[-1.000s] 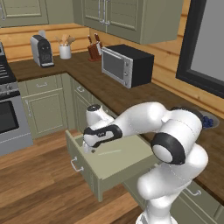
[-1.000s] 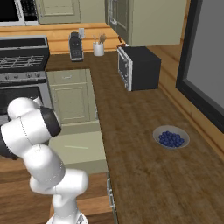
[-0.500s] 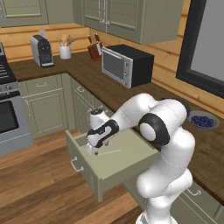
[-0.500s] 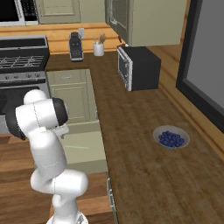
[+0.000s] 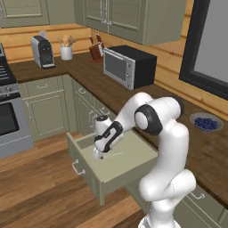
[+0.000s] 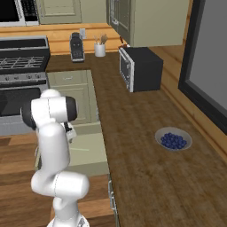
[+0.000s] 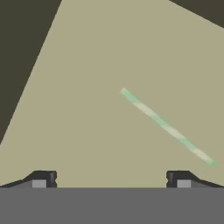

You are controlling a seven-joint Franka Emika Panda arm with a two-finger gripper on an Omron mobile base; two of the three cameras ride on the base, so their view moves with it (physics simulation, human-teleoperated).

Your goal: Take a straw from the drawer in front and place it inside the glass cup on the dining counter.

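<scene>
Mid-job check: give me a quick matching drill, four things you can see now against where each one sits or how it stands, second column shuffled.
Things:
1. straw
2. drawer
3. end effector
4. bowl of blueberries

States or places:
A. pulled out, below the worktop
B. on the dark wood worktop, near the window
C. lying flat on the drawer floor, ungripped
D. jaws wide open, hanging inside the drawer above its floor

Pairs: 1-C, 2-A, 3-D, 4-B
</scene>
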